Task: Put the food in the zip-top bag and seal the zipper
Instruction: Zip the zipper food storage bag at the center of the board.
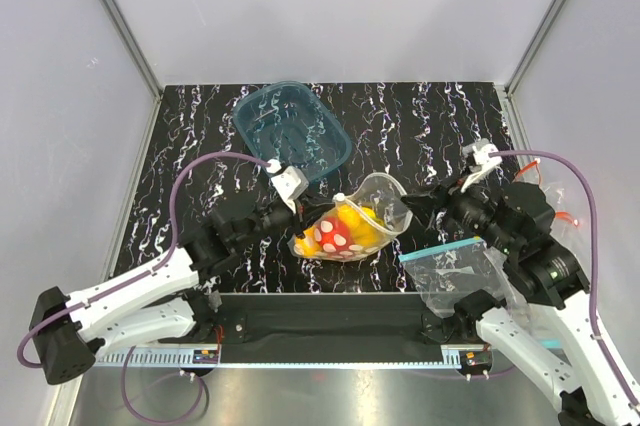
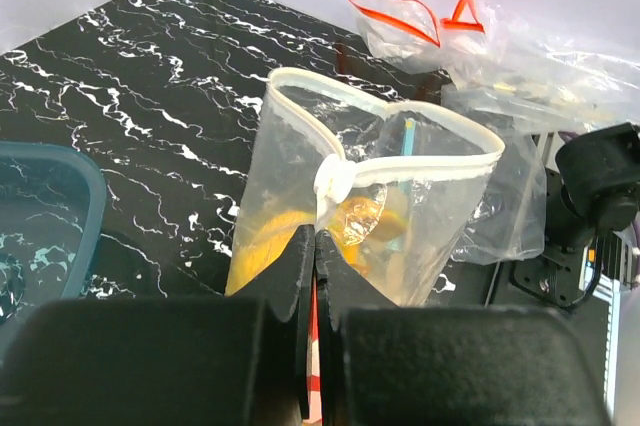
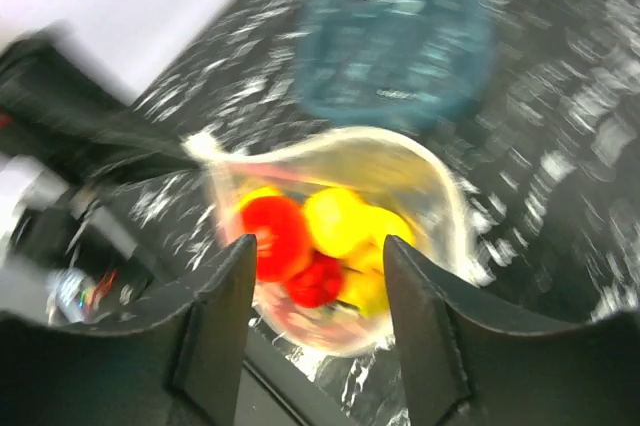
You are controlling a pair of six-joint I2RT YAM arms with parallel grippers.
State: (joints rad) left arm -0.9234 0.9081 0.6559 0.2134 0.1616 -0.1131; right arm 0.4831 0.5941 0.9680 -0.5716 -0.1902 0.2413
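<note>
At the bag (image 2: 440, 236) mouth, food (image 3: 335, 221) inside, left gripper (image 2: 316, 246) jaws pinch its wall; right gripper (image 3: 318, 246), jaws wide, should press the zipper (image 2: 430, 161) closed end to end.

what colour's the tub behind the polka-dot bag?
The tub is translucent teal-blue, and it shows clearest in the top external view.

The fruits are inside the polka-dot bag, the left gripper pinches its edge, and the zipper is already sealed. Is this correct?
No. The zipper is unsealed: in the right wrist view the bag gapes open above the food. The left gripper does pinch its edge.
</note>
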